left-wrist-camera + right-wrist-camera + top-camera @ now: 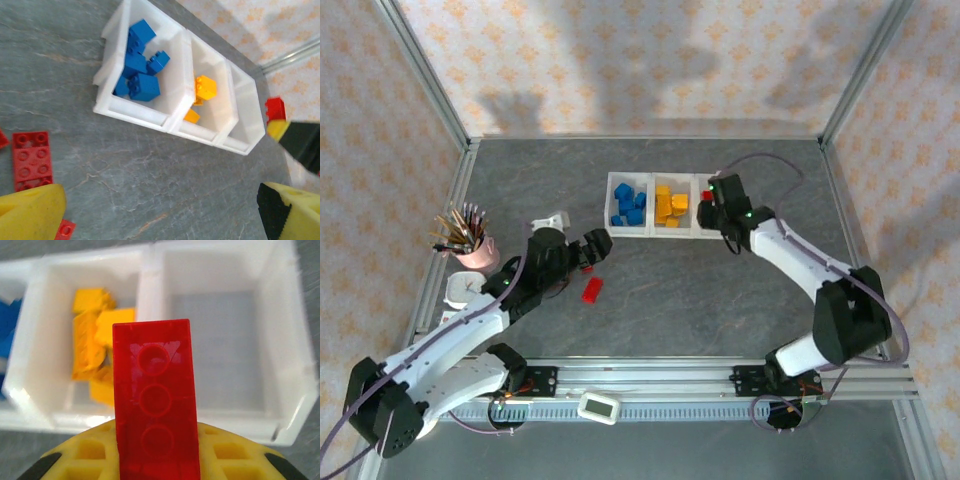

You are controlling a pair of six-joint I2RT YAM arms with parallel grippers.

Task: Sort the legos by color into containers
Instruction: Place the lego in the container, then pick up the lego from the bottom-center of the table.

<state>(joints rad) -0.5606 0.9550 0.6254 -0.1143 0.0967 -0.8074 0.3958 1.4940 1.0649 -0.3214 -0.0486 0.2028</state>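
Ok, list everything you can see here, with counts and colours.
containers: three joined, white, far side of table
blue legos: several, blue, left bin
yellow legos: several, yellow, middle bin
held red lego: one, red, by right bin
loose red legos: at least three, red, near table centre
cup: one, pink, holding pencils, table's left
left gripper: one, open, by loose red legos
right gripper: one, shut on held red lego

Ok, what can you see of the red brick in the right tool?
The red brick is glossy plastic, long and narrow, its face toward the camera showing three circles in a row. Its lower end is clamped in the right tool; the rest sticks out over the white bins near the rightmost, bare one. Nothing else touches it.
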